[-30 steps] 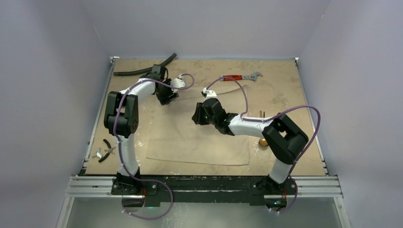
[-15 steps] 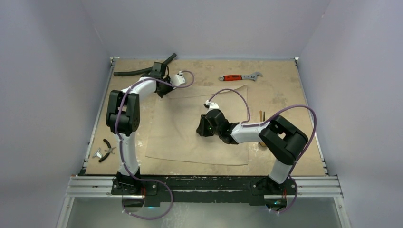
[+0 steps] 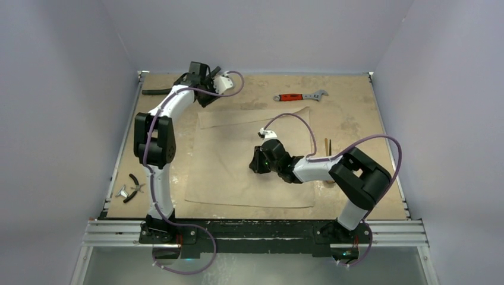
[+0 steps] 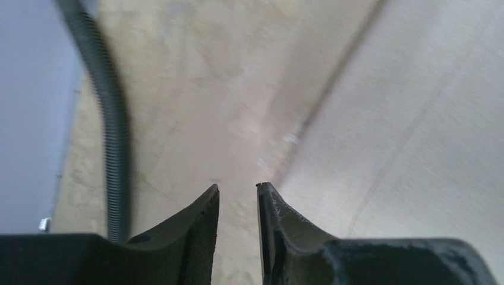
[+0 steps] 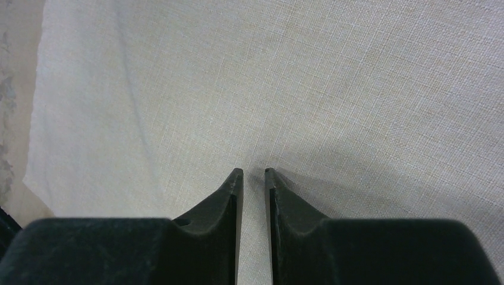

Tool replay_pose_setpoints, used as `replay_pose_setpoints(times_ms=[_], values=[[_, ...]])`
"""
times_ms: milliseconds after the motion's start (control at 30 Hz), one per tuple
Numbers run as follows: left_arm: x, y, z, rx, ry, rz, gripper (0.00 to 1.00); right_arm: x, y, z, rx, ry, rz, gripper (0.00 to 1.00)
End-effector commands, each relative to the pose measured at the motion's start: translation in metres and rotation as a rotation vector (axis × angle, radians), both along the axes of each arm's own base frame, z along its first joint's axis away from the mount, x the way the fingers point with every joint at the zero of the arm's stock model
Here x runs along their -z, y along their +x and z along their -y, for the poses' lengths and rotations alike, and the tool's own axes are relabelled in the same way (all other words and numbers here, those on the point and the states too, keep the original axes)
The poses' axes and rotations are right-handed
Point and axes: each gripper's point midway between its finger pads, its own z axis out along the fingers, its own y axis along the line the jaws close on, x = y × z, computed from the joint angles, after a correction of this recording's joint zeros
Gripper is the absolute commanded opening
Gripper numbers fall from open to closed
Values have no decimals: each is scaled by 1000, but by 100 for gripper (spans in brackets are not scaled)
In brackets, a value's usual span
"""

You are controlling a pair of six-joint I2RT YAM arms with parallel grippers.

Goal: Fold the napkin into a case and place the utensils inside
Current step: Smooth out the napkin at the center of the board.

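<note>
The beige napkin (image 3: 232, 178) lies spread flat on the table; its weave fills the right wrist view (image 5: 297, 77). My left gripper (image 3: 205, 101) hangs just past the napkin's far left corner. Its jaws (image 4: 238, 187) stand a little apart over bare table with nothing between them, and the napkin's edge (image 4: 416, 119) lies to their right. My right gripper (image 3: 254, 166) is low over the napkin's middle, its jaws (image 5: 254, 172) narrowly apart and empty. A thin gold utensil handle (image 3: 327, 145) shows on the table right of the napkin, partly hidden by the right arm.
A curved black hose (image 3: 157, 91) lies at the far left, close beside the left gripper (image 4: 116, 148). A red-handled wrench (image 3: 297, 96) lies at the back. Black-handled pliers (image 3: 134, 187) lie by the left edge. Walls close in the table on three sides.
The left gripper has drawn back from the napkin's far left part toward the hose. The right gripper has come nearer and lower over the napkin's middle. The napkin now lies flat.
</note>
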Motion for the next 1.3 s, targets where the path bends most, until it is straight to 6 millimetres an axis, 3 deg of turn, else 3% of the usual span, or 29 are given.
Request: replay_pose_setpoints(times_ms=[0, 133, 300, 400, 533, 767, 833, 900, 1033, 1167, 1267], values=[[16, -68, -6, 225, 81, -156, 31, 9, -15, 22, -27, -94, -30, 22], [26, -102, -17, 374, 181, -138, 38, 9, -20, 25, -44, -101, -32, 23], [24, -106, -18, 488, 245, -98, 40, 6, -17, 17, -49, -76, -29, 23], [29, -96, -25, 501, 312, -52, 41, 5, -17, 17, -48, -71, -27, 23], [46, -91, -28, 485, 333, -75, 41, 4, -17, 18, -44, -71, -27, 23], [68, -100, -29, 508, 334, -188, 43, 6, -21, 24, -44, -75, -26, 23], [73, -101, -27, 510, 339, -209, 49, 6, -21, 23, -44, -72, -24, 22], [77, -97, -25, 494, 348, -211, 49, 5, -22, 24, -43, -68, -23, 22], [73, -75, -19, 367, 317, -181, 26, 5, -23, 25, -38, -61, -22, 18], [56, -57, -17, 231, 249, -140, 0, 5, -26, 30, -39, -65, -19, 15], [39, -49, -13, 166, 186, -101, 0, 6, -30, 33, -49, -72, -23, 14]])
